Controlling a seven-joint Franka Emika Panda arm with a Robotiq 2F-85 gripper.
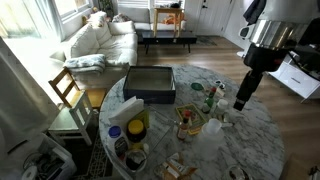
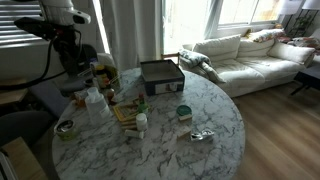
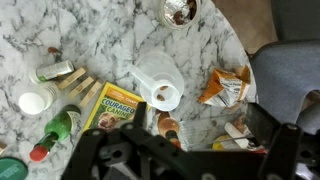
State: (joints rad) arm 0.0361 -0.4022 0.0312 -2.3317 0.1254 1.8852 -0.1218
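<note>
My gripper [image 3: 198, 118] hangs open over the edge of a round marble table [image 3: 120, 35], and nothing is between its fingers. Below the gap are a small brown-capped bottle [image 3: 166, 126] standing upright and some crumpled wrappers. A white scoop-like cup [image 3: 158, 88] sits just beyond, with an orange wrapper [image 3: 226, 88] to its right and a yellow book [image 3: 112, 108] to its left. In both exterior views the gripper [image 1: 242, 101] [image 2: 86, 78] stands over the cluttered side of the table.
A black box [image 1: 150, 83] [image 2: 160, 75] sits on the table toward the sofa [image 1: 100, 40]. A green bottle with a red cap [image 3: 55, 130], a white lid [image 3: 32, 102] and an open tin [image 3: 180, 10] lie around. A grey chair seat [image 3: 285, 75] is beside the table's edge.
</note>
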